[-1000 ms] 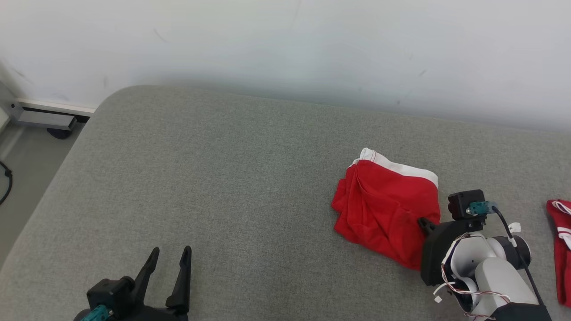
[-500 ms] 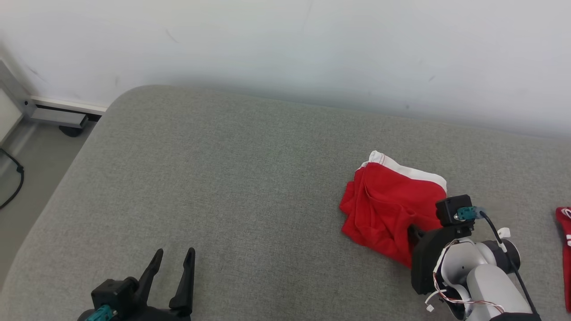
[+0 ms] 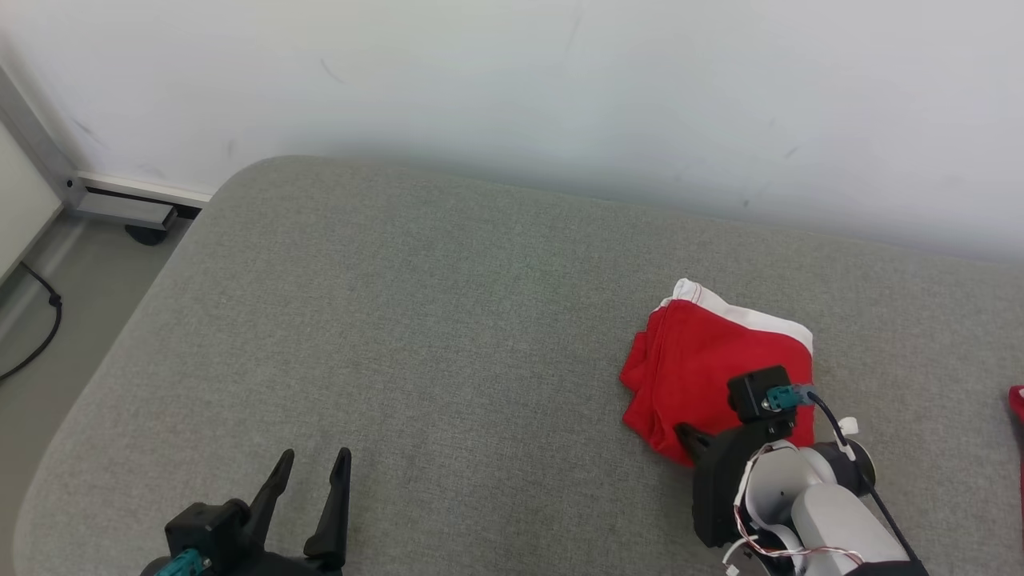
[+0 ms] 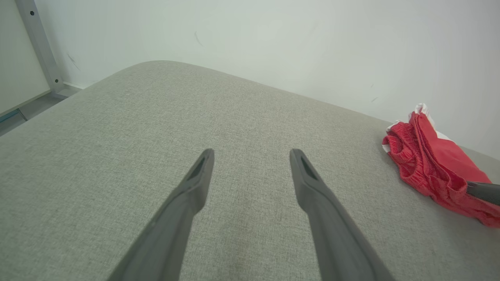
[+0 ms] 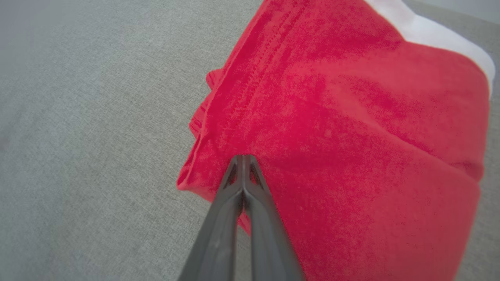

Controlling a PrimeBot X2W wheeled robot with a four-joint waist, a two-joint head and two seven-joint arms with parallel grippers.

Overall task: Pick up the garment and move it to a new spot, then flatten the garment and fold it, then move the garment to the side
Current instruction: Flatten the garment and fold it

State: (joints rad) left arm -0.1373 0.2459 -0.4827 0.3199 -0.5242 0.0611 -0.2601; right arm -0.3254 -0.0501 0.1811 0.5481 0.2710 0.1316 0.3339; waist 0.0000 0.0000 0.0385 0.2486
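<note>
Swung left over the folded red garment (image 3: 712,360), which lies right of centre on the grey bed (image 3: 400,320), the right pincer (image 5: 243,158), pressed together, touches its near edge, apparently ready to shift it aside, while the left pincer (image 3: 312,460) waits spread.

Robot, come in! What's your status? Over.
Left claw open, above grey cushion. Right claw shut, tips on red garment. Another red cloth far right, apart. Over.
</note>
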